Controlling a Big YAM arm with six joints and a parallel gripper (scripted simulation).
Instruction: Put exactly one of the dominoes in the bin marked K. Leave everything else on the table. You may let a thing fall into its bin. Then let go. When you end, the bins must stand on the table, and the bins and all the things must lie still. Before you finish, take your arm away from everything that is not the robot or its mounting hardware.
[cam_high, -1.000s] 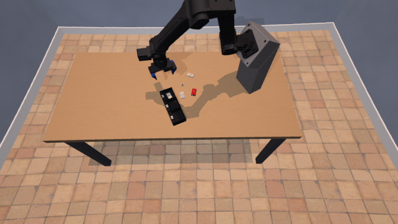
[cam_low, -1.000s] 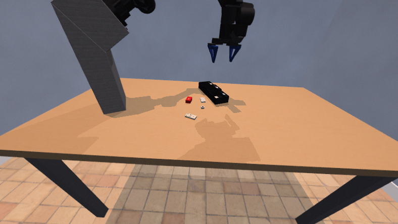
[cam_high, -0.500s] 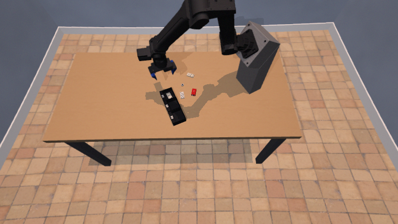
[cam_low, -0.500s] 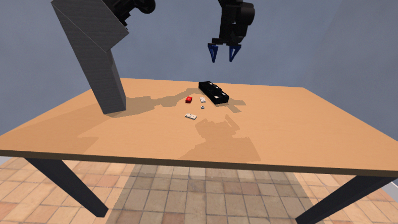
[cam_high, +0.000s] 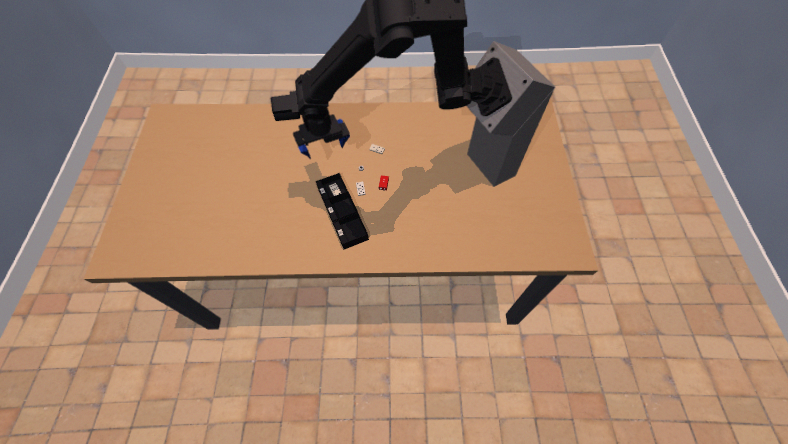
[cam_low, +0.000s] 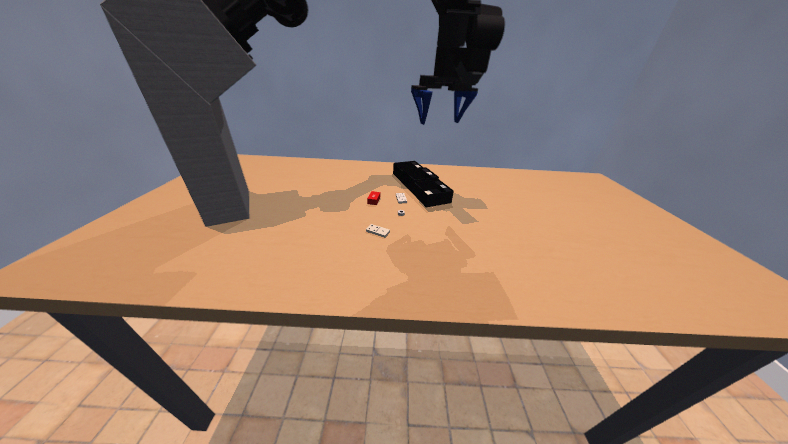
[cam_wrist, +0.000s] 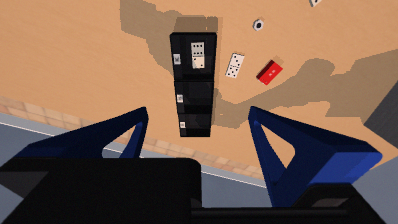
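Observation:
A row of three black bins (cam_high: 348, 238) (cam_low: 413, 187) (cam_wrist: 195, 134) stands in the middle of the table (cam_high: 193, 220) (cam_low: 551, 248). One white domino (cam_high: 334, 189) (cam_wrist: 198, 55) lies in the end bin nearest the arm's base. The bins' small labels are too small to read. A second domino (cam_high: 360, 188) (cam_low: 401, 197) (cam_wrist: 234, 65) lies on the table beside that bin. A third domino (cam_high: 377, 148) (cam_low: 377, 229) lies further off. My gripper (cam_high: 324, 147) (cam_low: 440, 118) (cam_wrist: 198, 112) is open and empty, high above the table near the bins.
A red block (cam_high: 383, 182) (cam_low: 373, 197) (cam_wrist: 269, 72) and a small grey nut (cam_high: 360, 167) (cam_low: 401, 212) (cam_wrist: 258, 24) lie beside the dominoes. The arm's grey base block (cam_high: 510, 110) (cam_low: 181, 82) stands near one end of the table.

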